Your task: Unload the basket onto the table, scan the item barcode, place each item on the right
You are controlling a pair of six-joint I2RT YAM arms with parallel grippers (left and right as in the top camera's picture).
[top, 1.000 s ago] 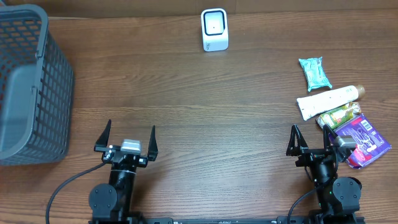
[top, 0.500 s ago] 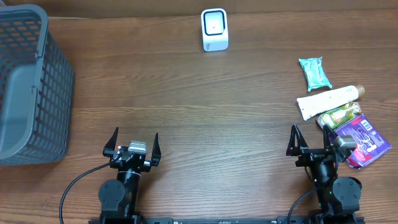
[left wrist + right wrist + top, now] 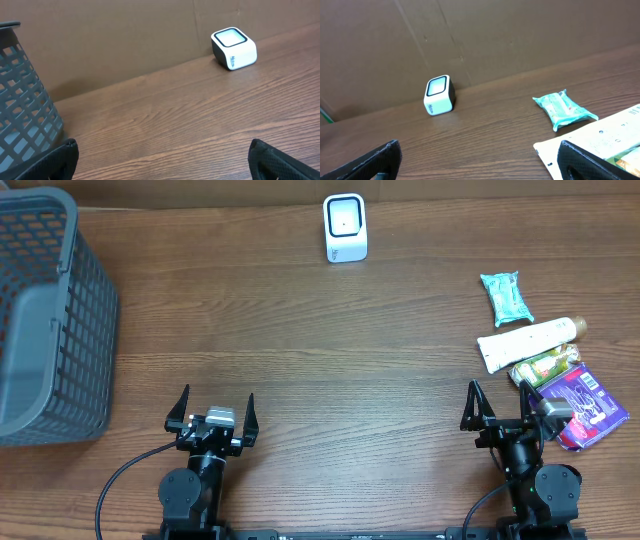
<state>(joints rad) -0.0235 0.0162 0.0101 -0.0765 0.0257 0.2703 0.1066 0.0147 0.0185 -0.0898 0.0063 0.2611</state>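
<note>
Idling: left gripper (image 3: 214, 405) and right gripper (image 3: 498, 402) both spread wide, holding nothing, well on the near side of the scanner (image 3: 345, 227). Items lie right of the scanner: green packet (image 3: 506, 298), white tube (image 3: 530, 340), purple pack (image 3: 585, 402). Basket (image 3: 45, 320) is far left of the scanner.

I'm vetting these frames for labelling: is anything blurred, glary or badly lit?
Overhead: even light, sharp throughout, no glare on the brown wooden table. Left wrist: small white box-shaped scanner crisp, its top bright. Right wrist: teal crinkled wipes packet sharp; black fingertips in the bottom corners dark, without detail.
</note>
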